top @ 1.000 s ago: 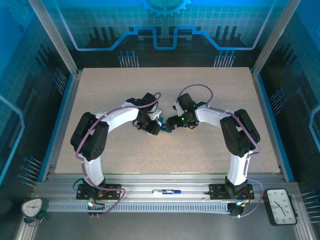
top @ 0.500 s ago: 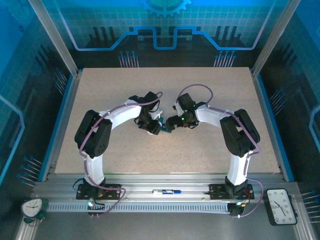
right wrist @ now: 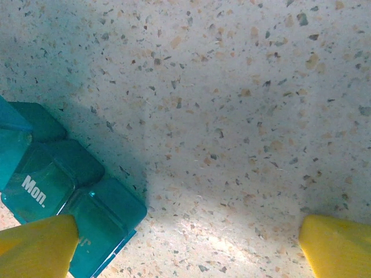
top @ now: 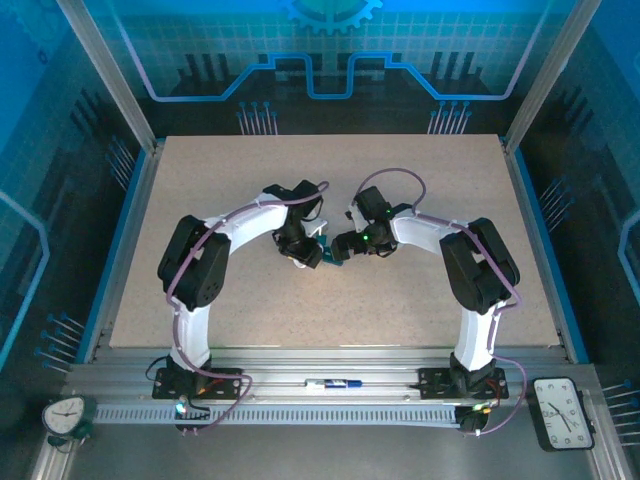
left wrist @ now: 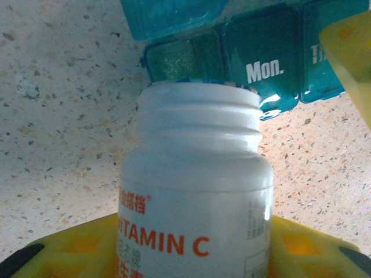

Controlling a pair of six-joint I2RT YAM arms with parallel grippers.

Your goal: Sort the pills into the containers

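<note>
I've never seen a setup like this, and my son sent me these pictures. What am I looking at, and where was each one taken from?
These are two robot arms bolted at the near edge of a speckled table, each ending in a two-fingered hand. The overhead picture looks down from above and behind them. The other two come from small cameras on the wrists. On the table lies a teal pill box. Its end compartment is open, and the next one, marked Mon., is closed. The left hand grips an uncapped white Vitamin C bottle, its mouth at the open compartment. The right hand is open near the pill box, yellow fingers spread, holding nothing.
</note>
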